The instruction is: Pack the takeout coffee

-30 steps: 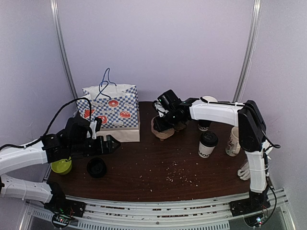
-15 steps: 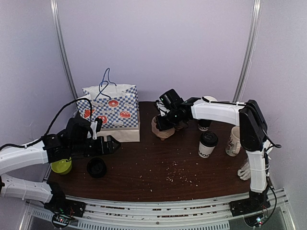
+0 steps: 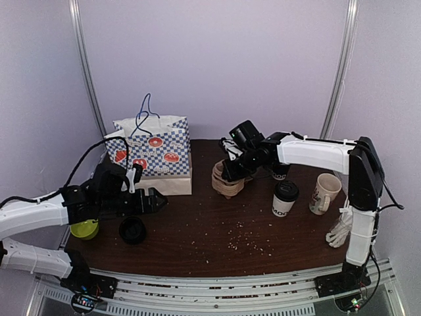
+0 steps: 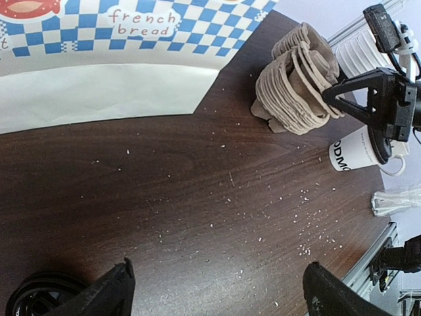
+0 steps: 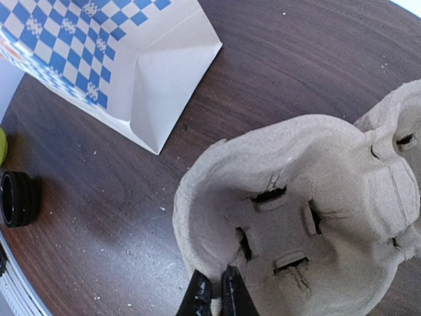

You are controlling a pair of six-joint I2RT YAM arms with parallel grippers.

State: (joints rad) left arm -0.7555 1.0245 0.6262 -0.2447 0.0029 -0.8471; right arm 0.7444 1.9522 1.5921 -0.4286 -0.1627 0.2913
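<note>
Right wrist: cup carrier (image 5: 296,217) rim pinched by right gripper (image 5: 216,291), bottom centre — takeout coffee (image 3: 284,199) stood outside it; left gripper (image 4: 217,283) spread.

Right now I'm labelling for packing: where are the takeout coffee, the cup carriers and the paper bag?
takeout coffee (image 3: 283,203): top external view, cup wall.
cup carriers (image 5: 283,227): right wrist view, well floor.
paper bag (image 3: 151,158): top external view, chequered front.

Robot test cell, probably in a lab. Indicators: plain lavender walls (image 3: 217,66), bare metal uprights (image 3: 84,72), slotted aluminium rails (image 3: 217,282) along the near edge of a dark wood counter (image 3: 210,220). Café props present: checked "french bread" bag (image 3: 156,150), stacked pulp cup carriers (image 3: 227,179).
</note>
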